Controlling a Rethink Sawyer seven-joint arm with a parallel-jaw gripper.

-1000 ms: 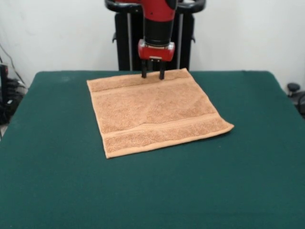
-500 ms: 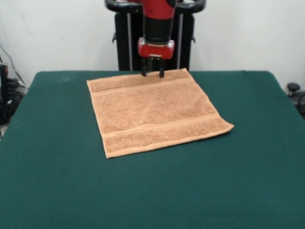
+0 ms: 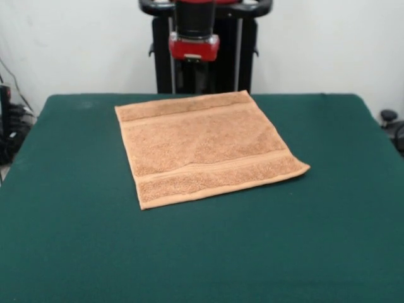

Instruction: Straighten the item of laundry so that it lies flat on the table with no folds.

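The orange-tan towel [image 3: 202, 148] lies spread flat on the dark green table [image 3: 76, 246], slightly rotated, with a woven band near its far edge and another near its near edge. No fold shows; its right near corner [image 3: 303, 167] points toward the table's right side. My gripper [image 3: 193, 81] hangs above the table's far edge, lifted clear of the towel's far hem and to its left of centre. Its dark fingers stand apart against the black pedestal and hold nothing.
The black pedestal [image 3: 243, 57] stands behind the table's far edge. Cables and dark gear [image 3: 7, 126] sit off the left side, and a black knob-like object [image 3: 389, 117] off the right side.
My gripper has risen off the towel's far hem and shifted a little left. The towel has not moved.
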